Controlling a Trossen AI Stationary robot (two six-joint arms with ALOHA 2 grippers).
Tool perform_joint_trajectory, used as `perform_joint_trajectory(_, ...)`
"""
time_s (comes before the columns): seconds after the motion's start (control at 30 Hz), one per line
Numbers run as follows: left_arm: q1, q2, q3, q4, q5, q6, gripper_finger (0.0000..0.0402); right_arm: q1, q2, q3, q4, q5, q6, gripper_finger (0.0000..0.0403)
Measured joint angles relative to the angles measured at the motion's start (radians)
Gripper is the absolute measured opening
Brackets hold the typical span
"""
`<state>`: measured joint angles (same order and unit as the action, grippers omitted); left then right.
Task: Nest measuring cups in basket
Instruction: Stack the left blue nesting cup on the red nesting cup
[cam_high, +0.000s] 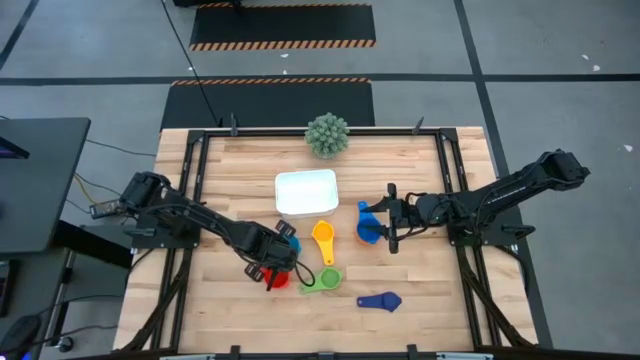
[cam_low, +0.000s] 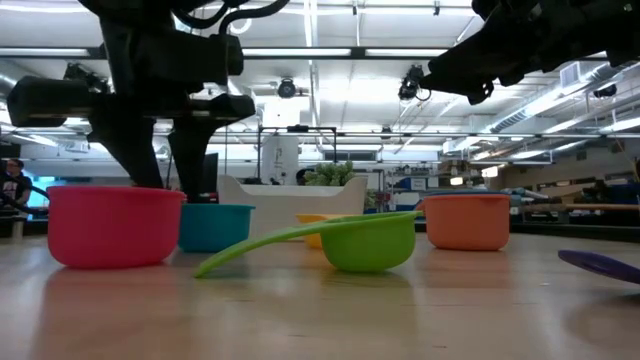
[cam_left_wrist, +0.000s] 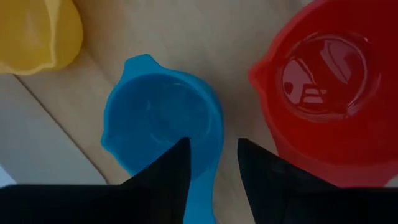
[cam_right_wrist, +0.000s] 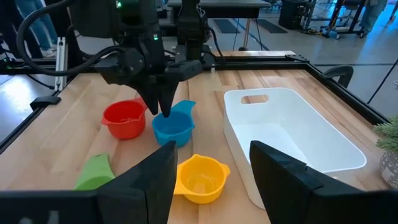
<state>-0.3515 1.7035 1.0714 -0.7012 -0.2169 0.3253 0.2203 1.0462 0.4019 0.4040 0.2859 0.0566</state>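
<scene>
A light blue measuring cup (cam_left_wrist: 158, 118) stands on the table between a red cup (cam_left_wrist: 323, 93) and a yellow cup (cam_left_wrist: 37, 31). My left gripper (cam_left_wrist: 211, 149) points down at it, open, one finger over the bowl and one outside the wall, beside the handle. A green cup (cam_high: 325, 279) and a dark blue cup (cam_high: 381, 300) lie nearer the front edge. An orange cup (cam_high: 369, 235) with a blue handle (cam_high: 362, 209) beside it stands right of centre. My right gripper (cam_right_wrist: 208, 162) hangs open above the table by the orange cup. The white basket (cam_high: 306, 192) sits mid-table. My left gripper comes from above, pointing down, astride the light blue cup's wall by the root of its handle (cam_left_wrist: 208, 177). A gap shows on either side of the wall, and I cannot tell whether a finger touches it. The cup rests upright on the table.
A spiky green ball-shaped plant (cam_high: 327, 135) stands at the far edge behind the basket. Black frame rails (cam_high: 190, 170) run along the table's left and right sides. Bare wood lies between the dark blue cup and the table's right front corner.
</scene>
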Motion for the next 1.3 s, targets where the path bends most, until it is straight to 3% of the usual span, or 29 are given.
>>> perform_joint_trajectory(0.3, 0.001, 0.0, 0.0, -0.001, 0.008, 0.001, 0.0078, 0.0, 0.0, 0.0, 0.0, 0.0, 0.001, 0.0209)
perform_joint_trajectory(0.73, -0.001, 0.051, 0.0, -0.013, -0.001, 0.049, 0.0066, 0.001, 0.0, 0.0, 0.002, 0.0, 0.004, 0.0209)
perform_joint_trajectory(1.0, -0.001, 0.051, 0.0, -0.01, -0.008, 0.087, 0.0013, 0.002, 0.013, 0.0, 0.006, 0.0, 0.004, 0.0209)
perform_joint_trajectory(1.3, -0.009, 0.0, 0.057, -0.153, -0.113, 0.094, 0.001, 0.002, 0.05, 0.0, 0.017, 0.0, 0.003, 0.0209)
